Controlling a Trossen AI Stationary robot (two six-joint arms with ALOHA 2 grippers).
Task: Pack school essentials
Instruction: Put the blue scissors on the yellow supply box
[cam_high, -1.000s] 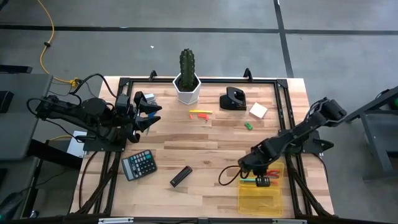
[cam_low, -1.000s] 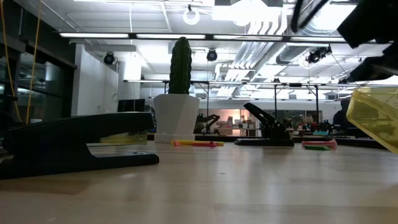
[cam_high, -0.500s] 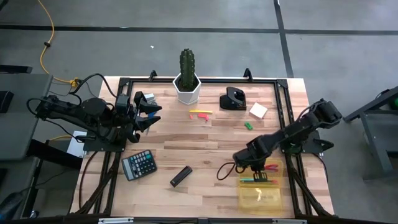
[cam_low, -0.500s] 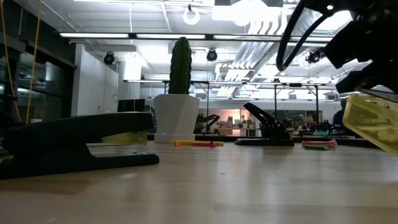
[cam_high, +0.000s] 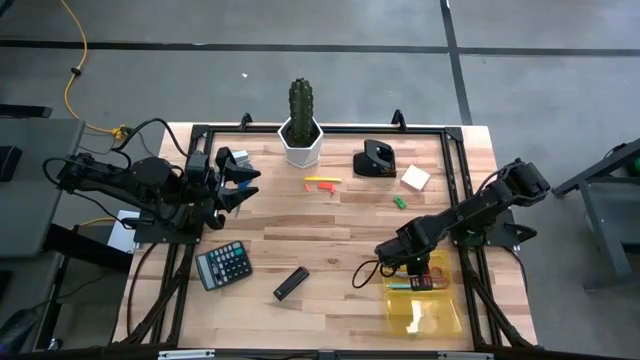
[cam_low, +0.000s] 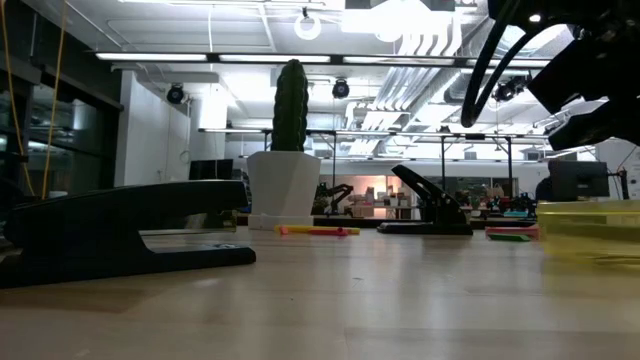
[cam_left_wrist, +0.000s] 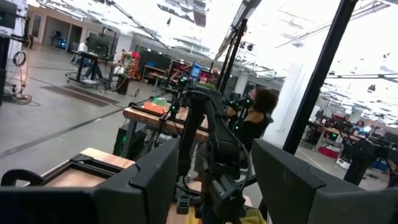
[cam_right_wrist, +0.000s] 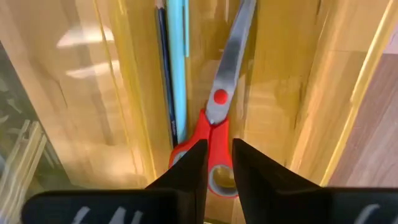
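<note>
Two fingers of your right gripper (cam_right_wrist: 217, 165) sit nearly clenched over the red scissors (cam_right_wrist: 214, 134) in the yellow tray (cam_high: 425, 315); they look stiff, light, slick; grip the pivot; left gripper (cam_high: 238, 180), fingers released, waits above the table's left side.

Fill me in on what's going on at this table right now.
The right gripper hangs over the yellow box at the table's near right corner, fingers nearly together above the red-handled scissors, which lie inside beside a teal pen. The left gripper waits, open, high over the table's left side. A yellow and red marker, a green marker and a sticky-note pad are still out on the table.
</note>
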